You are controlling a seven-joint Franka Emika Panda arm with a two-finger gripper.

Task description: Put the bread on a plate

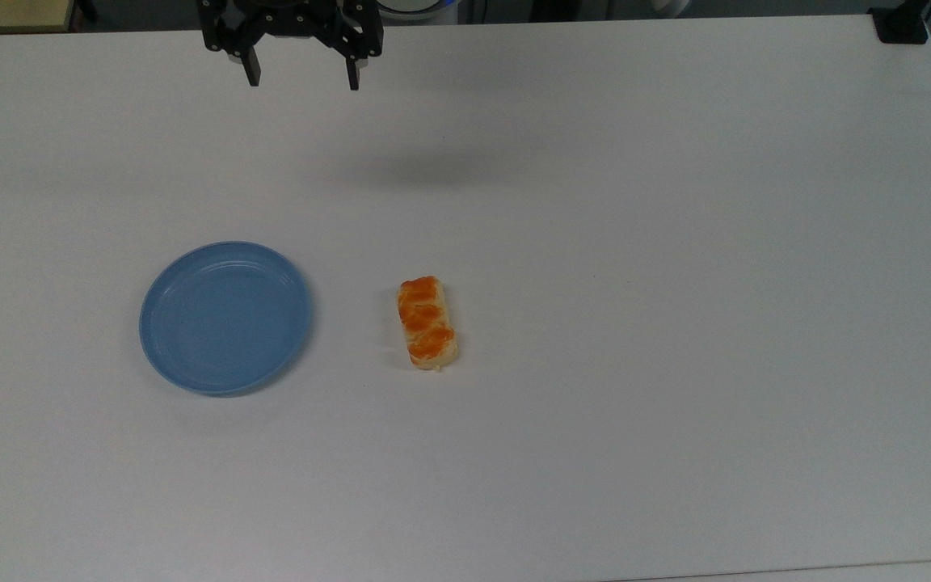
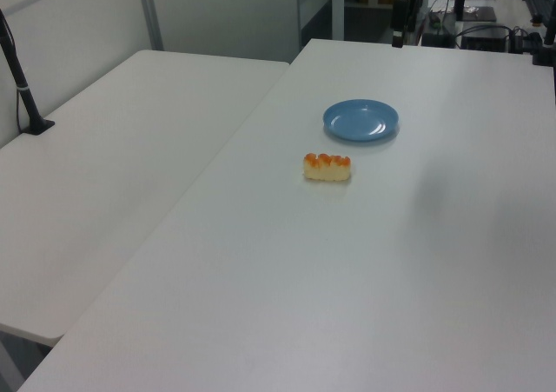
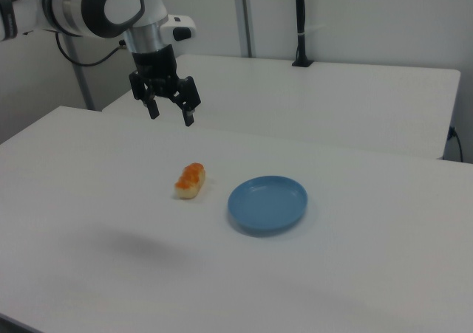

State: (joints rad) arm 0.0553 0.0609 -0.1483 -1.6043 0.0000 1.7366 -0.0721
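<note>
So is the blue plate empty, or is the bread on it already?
Empty. The plate has nothing on it, and the bread lies on the table beside it, apart from its rim, with the open gripper high above.

Light-blue plate (image 1: 225, 318), orange-topped cream bread (image 1: 427, 322), white table (image 1: 676, 242), black pincer (image 1: 301, 78)

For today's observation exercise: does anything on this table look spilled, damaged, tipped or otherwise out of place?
Nothing stands out. The bread lies flat and whole on the table, apart from the plate, which sits level and bare. The open end effector hangs above, holding nothing.
</note>
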